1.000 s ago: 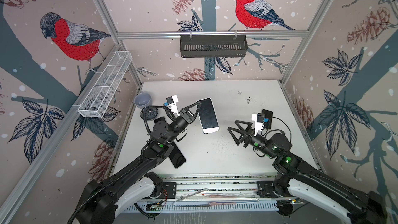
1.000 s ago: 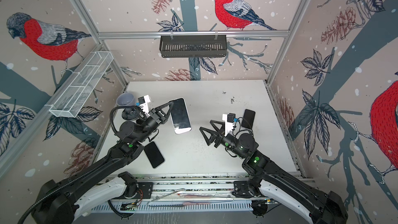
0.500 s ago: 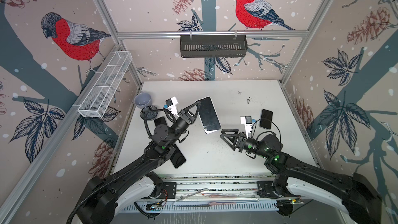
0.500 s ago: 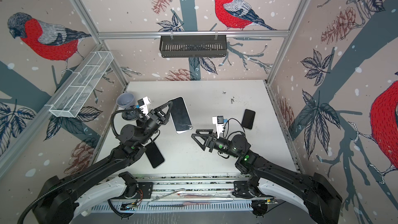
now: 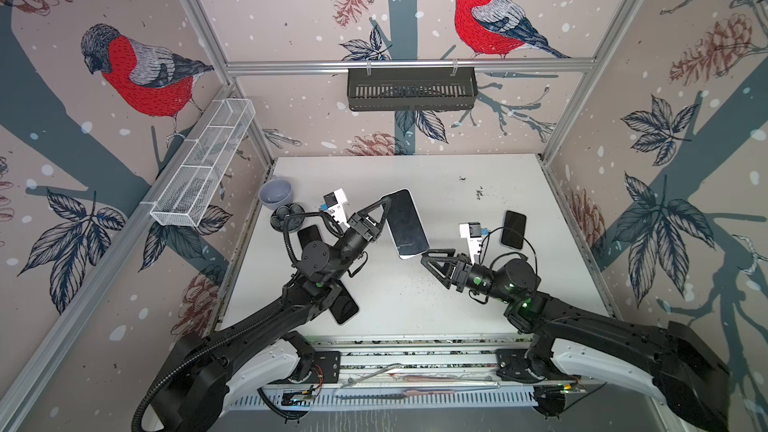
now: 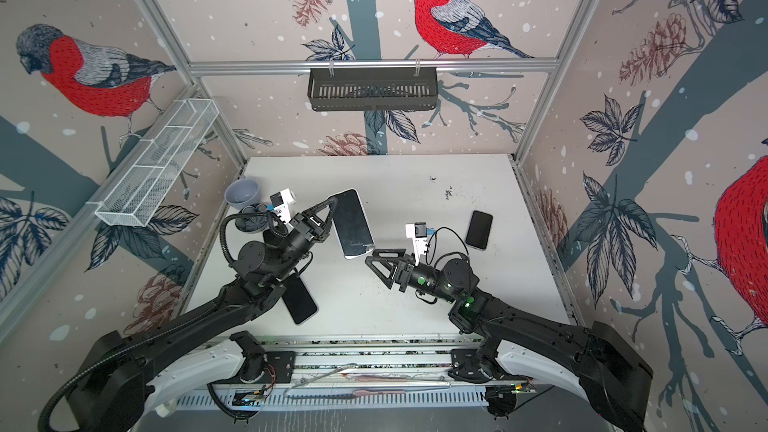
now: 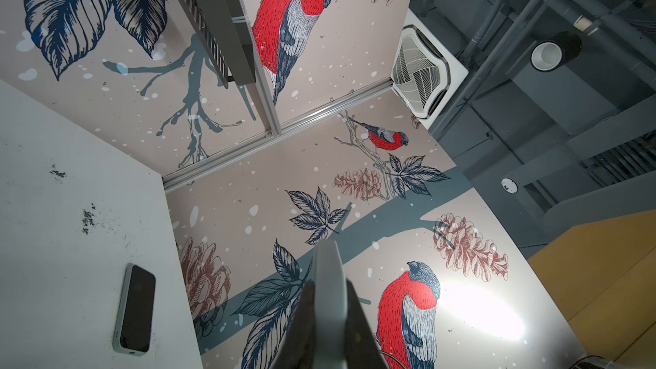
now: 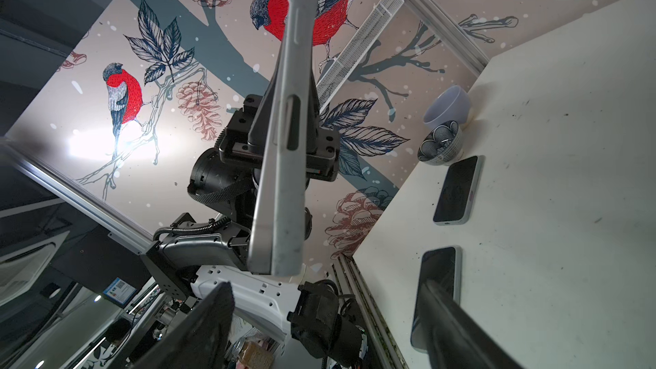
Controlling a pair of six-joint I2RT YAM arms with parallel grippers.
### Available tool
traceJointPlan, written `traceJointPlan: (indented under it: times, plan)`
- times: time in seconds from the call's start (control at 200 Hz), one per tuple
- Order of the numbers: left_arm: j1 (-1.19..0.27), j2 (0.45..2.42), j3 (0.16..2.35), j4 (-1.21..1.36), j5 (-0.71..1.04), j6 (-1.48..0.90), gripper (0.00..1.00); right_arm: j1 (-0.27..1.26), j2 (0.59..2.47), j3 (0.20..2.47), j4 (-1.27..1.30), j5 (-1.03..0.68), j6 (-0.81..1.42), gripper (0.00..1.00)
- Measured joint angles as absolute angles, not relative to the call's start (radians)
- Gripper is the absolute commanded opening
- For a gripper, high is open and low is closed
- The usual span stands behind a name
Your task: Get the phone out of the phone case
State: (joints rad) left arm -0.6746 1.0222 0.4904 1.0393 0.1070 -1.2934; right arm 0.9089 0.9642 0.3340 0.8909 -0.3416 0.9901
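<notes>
Right gripper [image 5: 428,261], jaws wide, has reached the 5 o'clock corner of the cased phone [image 5: 405,222]; left gripper [image 5: 385,209] pinches its 9 o'clock edge aloft. A skewed push could lever it free.

No readable text or numbers, blue sticker [image 8: 119,291] print too small

Runs matte black along left arm [image 5: 266,320] and right arm [image 5: 582,326], white shells [image 5: 257,367] capping both bases. Carries a white wrist camera [image 5: 336,203] with a blue part above left gripper [image 5: 386,204] and right gripper [image 5: 434,271], triangular open-frame black jaws, looped black cables [image 5: 286,238], ribbed conduit [image 5: 151,388], small green lights [image 5: 524,304] at joints.
</notes>
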Motion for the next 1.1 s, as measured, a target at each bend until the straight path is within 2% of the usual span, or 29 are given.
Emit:
traceJointPlan:
  times: [0.715,0.971,1.096]
  plan:
    - [-0.688,1.026,0.477,1.066,0.107,-1.282,0.00,0.843,1.022,0.326,0.943,-0.365,1.025,0.79]
    - [-0.695,1.046,0.463,1.068,0.130,-1.275,0.00,0.841,1.052,0.325,0.968,-0.369,1.050,0.66]
    - [-0.696,1.060,0.459,1.073,0.131,-1.274,0.00,0.839,1.061,0.325,0.979,-0.384,1.065,0.52]
